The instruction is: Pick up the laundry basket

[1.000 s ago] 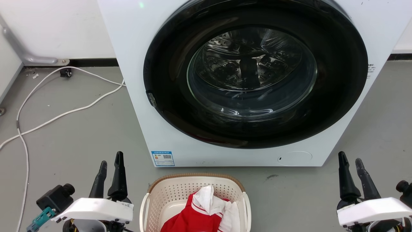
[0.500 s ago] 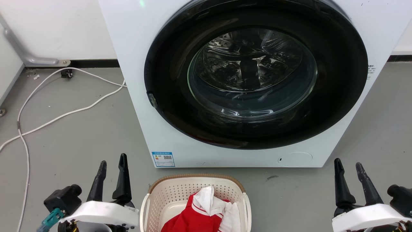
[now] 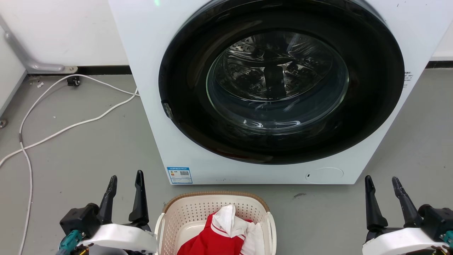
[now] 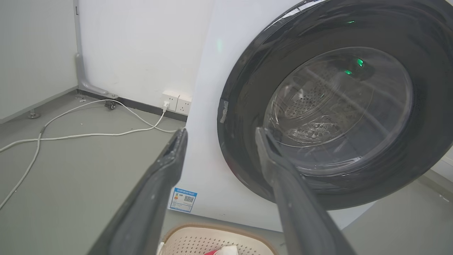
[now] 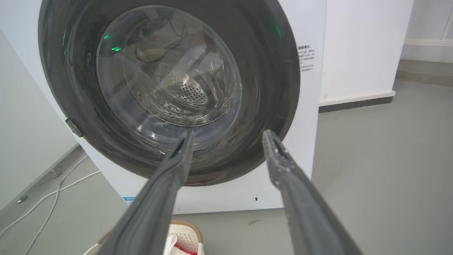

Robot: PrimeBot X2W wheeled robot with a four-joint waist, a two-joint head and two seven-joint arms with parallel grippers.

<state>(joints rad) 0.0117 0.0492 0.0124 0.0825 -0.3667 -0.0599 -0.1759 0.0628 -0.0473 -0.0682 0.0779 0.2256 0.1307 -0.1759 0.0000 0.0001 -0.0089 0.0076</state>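
The laundry basket point(image 3: 184, 212), cream with perforated walls and a brown woven rim, stands on the floor just in front of the washer, at the bottom middle of the head view. Red and white clothes point(image 3: 226, 230) lie inside it. My left gripper point(image 3: 125, 179) hovers open to the basket's left, apart from its white loop handle. My right gripper point(image 3: 383, 180) is open far to the right of the basket, holding nothing. The basket rim point(image 4: 198, 232) peeks in below my left gripper point(image 4: 219, 136). A basket corner point(image 5: 185, 233) lies beneath my right gripper point(image 5: 228, 138).
A white front-loading washer point(image 3: 148, 88) with a closed dark round door point(image 3: 279, 81) fills the space ahead. White cables point(image 3: 63, 127) trail over the grey floor at the left. Wall sockets point(image 4: 177, 102) sit by the washer's left side.
Both grippers have turned a little, nearly in place. Both are still fully open. The basket stays put.
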